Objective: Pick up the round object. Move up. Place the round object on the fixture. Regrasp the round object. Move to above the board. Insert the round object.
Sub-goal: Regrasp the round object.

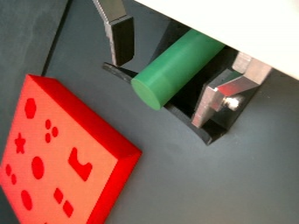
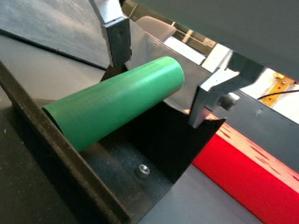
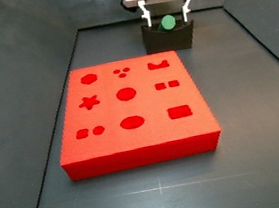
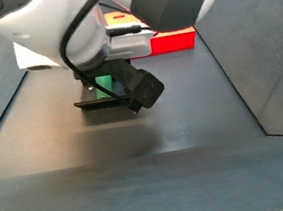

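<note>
The round object (image 1: 176, 68) is a smooth green cylinder lying on its side across the fixture (image 1: 212, 134), a dark notched block. My gripper (image 1: 169, 83) straddles it, open, with a silver finger on each flank and a gap at each dark pad. Both wrist views show this; the peg (image 2: 111, 109) rests on the black fixture (image 2: 152, 166) between the fingers of the gripper (image 2: 163, 80). In a side view the gripper (image 3: 167, 14) hangs over the peg (image 3: 169, 21) and fixture (image 3: 169, 38), behind the red board (image 3: 129, 108).
The board (image 1: 59, 157) with its shaped cut-outs lies beside the fixture on the dark floor. Raised dark walls (image 3: 269, 53) border the work area. In a side view the arm's body (image 4: 91, 24) hides part of the fixture (image 4: 97, 105) and most of the board (image 4: 171, 41).
</note>
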Controlling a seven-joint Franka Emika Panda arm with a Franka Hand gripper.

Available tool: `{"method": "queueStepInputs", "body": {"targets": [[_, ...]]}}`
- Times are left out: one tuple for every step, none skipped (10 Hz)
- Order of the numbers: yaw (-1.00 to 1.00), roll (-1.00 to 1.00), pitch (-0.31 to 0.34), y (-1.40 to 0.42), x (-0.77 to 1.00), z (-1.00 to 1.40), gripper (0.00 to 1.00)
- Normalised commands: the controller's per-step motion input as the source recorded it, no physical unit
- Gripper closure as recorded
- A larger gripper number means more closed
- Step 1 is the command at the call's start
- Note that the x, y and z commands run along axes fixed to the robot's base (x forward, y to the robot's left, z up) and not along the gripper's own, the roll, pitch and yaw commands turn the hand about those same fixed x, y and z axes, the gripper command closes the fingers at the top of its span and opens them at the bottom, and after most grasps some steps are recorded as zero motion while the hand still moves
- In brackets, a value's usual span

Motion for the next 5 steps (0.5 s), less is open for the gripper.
{"method": "queueStepInputs", "body": {"targets": [[0.0, 0.03, -0.036, 0.0, -0.01, 1.0, 0.0], [0.02, 0.04, -0.023, 0.0, -0.03, 1.0, 0.0], [0.02, 0.04, -0.015, 0.0, -0.03, 1.0, 0.0], [0.03, 0.04, 0.013, 0.01, -0.04, 1.0, 0.0], [0.03, 0.03, 0.03, 0.01, -0.04, 0.92, 0.0]]}}
